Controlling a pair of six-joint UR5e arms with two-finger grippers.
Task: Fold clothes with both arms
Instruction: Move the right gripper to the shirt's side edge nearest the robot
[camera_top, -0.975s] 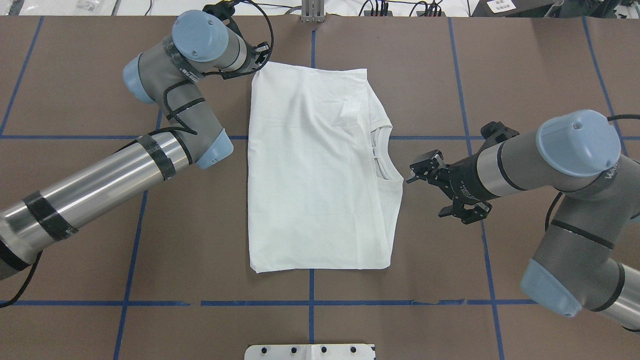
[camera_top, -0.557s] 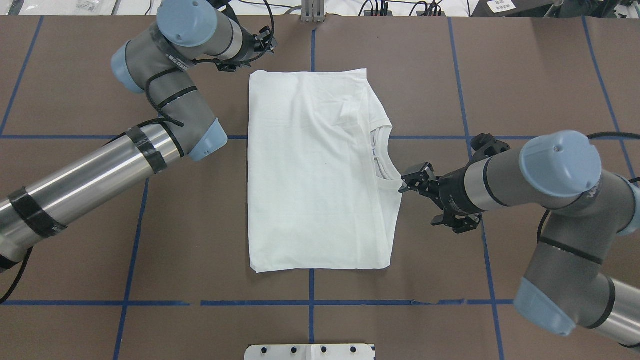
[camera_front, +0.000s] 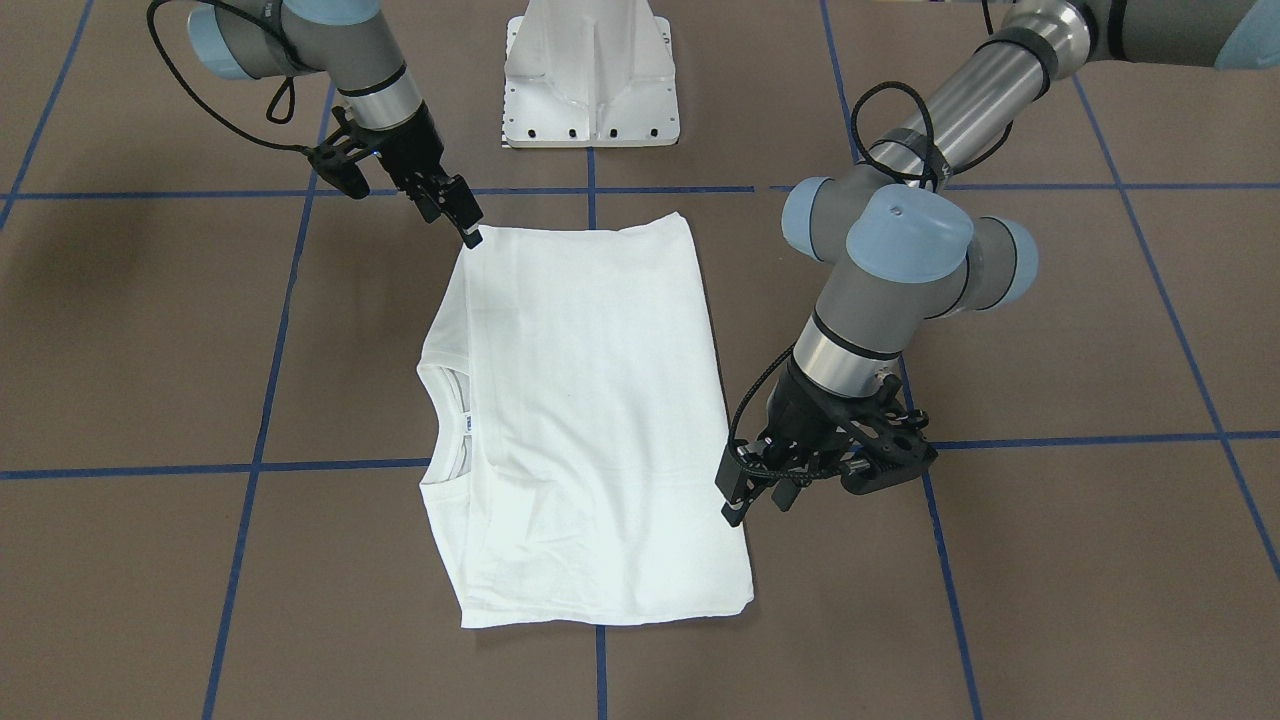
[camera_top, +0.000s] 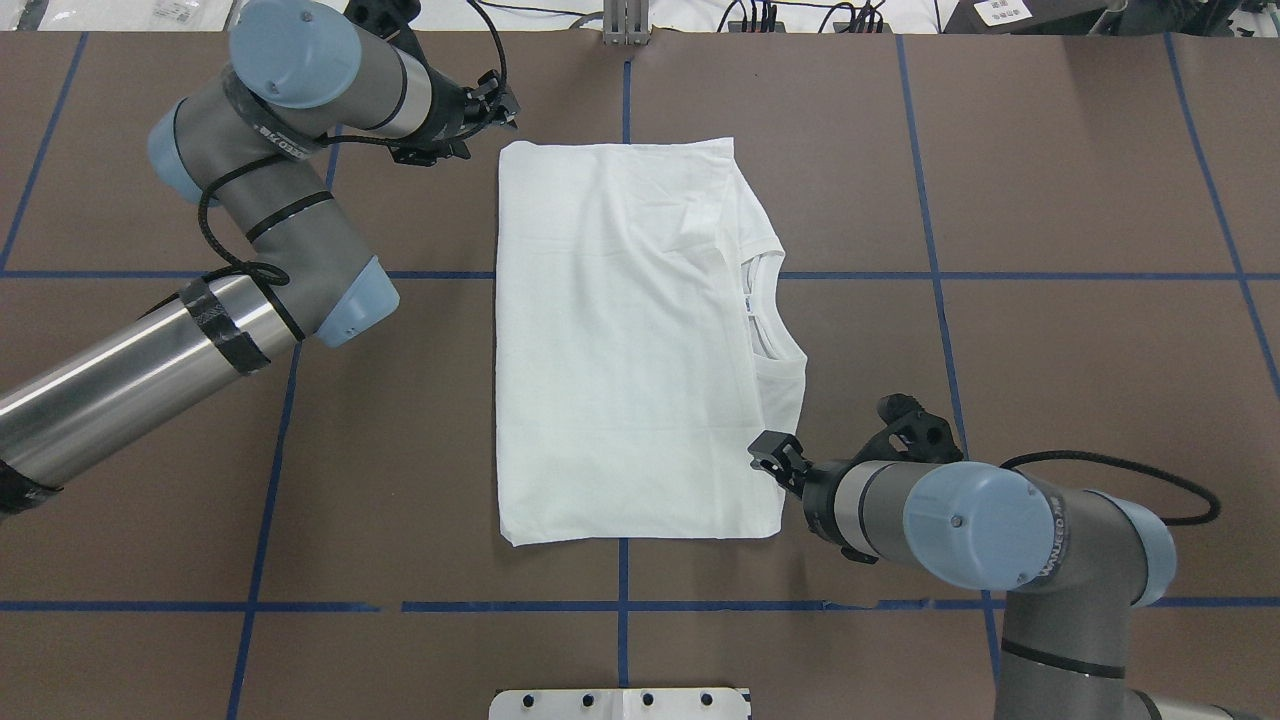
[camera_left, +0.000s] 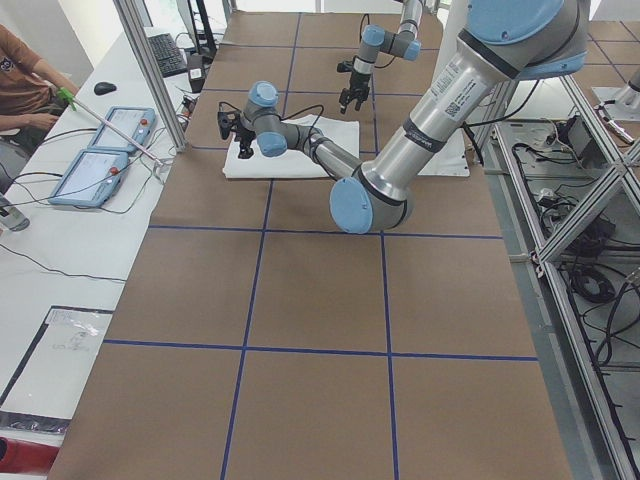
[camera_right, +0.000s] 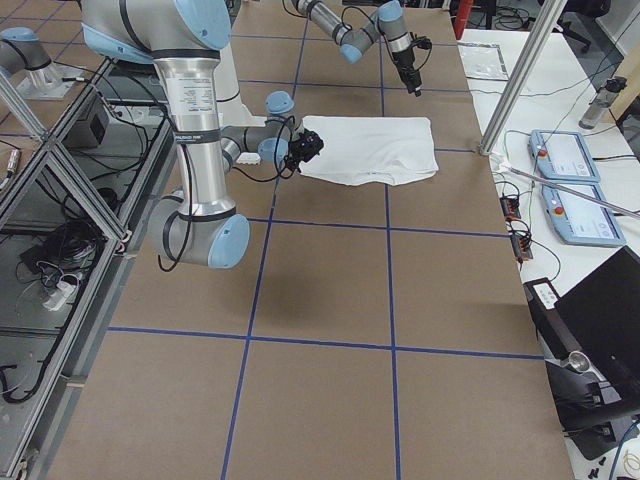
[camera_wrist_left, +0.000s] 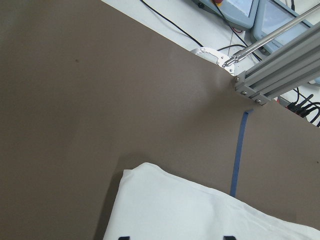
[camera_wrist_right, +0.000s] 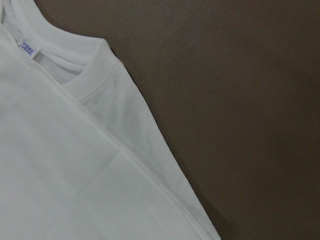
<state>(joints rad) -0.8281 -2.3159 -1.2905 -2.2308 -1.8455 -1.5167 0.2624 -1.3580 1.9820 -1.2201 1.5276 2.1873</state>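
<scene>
The white T-shirt (camera_top: 620, 340) lies flat in the middle of the brown table (camera_top: 1080, 150), folded into a long rectangle. Its ribbed collar (camera_top: 768, 330) and small neck label (camera_top: 747, 301) show on the side toward the right arm. The right gripper (camera_front: 440, 205) is at the shirt's collar-side edge by the corner nearest the robot, jaws seemingly spread and holding nothing, while the left gripper (camera_front: 757, 495) hovers over the far opposite corner, fingers apart and empty.

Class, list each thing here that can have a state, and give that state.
White long-sleeved T-shirt: folded, flat on brown table, collar showing.
Left black two-finger gripper: open, by the shirt's far corner.
Right black two-finger gripper: at shirt's edge, open.
</scene>
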